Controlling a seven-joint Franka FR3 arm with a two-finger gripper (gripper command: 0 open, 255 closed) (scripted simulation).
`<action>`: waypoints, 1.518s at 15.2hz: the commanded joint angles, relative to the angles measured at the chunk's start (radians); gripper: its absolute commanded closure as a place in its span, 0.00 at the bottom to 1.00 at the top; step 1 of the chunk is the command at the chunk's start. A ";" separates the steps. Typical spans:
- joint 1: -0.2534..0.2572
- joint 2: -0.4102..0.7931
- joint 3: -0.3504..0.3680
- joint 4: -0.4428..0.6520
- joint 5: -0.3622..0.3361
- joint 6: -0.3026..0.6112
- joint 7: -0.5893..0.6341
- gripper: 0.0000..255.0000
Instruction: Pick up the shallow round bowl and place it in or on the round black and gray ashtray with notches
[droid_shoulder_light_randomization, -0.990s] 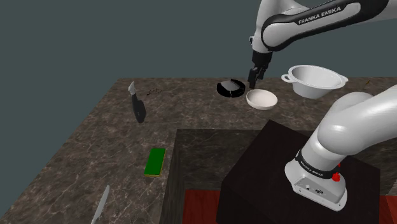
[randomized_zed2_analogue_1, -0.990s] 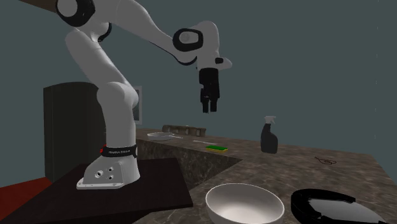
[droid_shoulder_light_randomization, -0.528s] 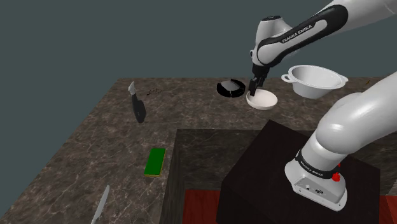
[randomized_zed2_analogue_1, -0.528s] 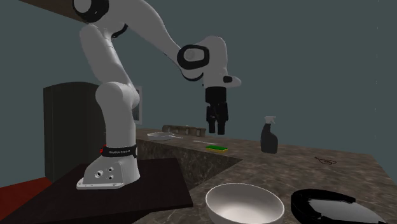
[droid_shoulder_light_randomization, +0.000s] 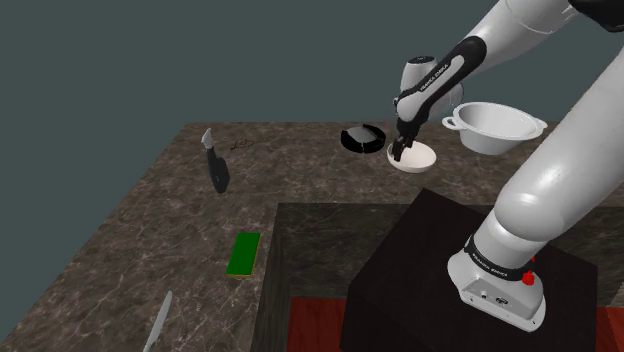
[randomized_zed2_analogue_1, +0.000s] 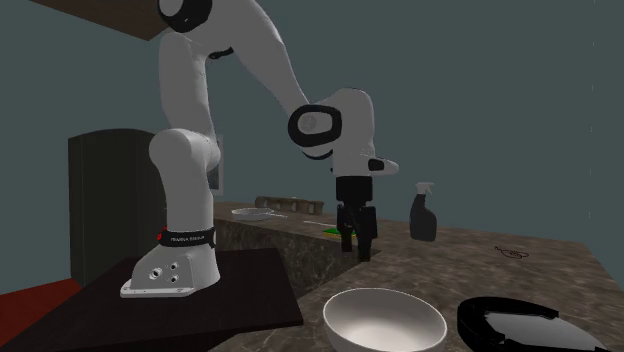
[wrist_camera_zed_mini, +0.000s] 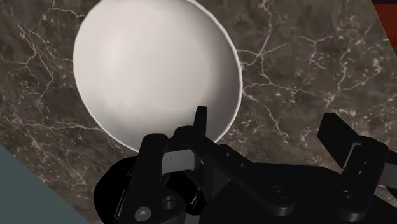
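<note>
Low over the rim of the shallow white bowl (wrist_camera_zed_mini: 156, 63) hangs the gripper (droid_shoulder_light_randomization: 398, 153). Its two black fingers (wrist_camera_zed_mini: 345, 143) are spread well apart and have hold of nothing. From the wrist camera, one fingertip overlaps the bowl's inside and the other stands out over the marbled countertop (wrist_camera_zed_mini: 299, 57), with the rim running between them. Whether either finger touches that rim, I can't tell.

The bowl sits upright on the countertop, plain and hollow side up. In the shoulder view, the round black ashtray (droid_shoulder_light_randomization: 362, 138) lies just beside the bowl at ten o'clock, a pale streak across its top. At two o'clock from the bowl stands a larger white basin (droid_shoulder_light_randomization: 493, 127) with two small handles, a little way off.

Further out, around nine o'clock, a dark spray bottle (droid_shoulder_light_randomization: 216, 165) stands well apart on the counter. At seven o'clock a flat green sponge (droid_shoulder_light_randomization: 243, 253) lies near the counter's inner edge. A knife (droid_shoulder_light_randomization: 158, 325) lies beyond it, at the shoulder view's lower-left corner. At five o'clock from the bowl, the black stand (droid_shoulder_light_randomization: 410, 270) carries the arm's white base.
</note>
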 joint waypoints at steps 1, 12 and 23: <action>-0.003 0.091 -0.014 0.025 0.034 0.067 -0.036 0.00; -0.019 0.226 0.001 0.030 0.108 0.192 -0.091 0.00; -0.019 0.226 0.001 0.030 0.108 0.192 -0.091 1.00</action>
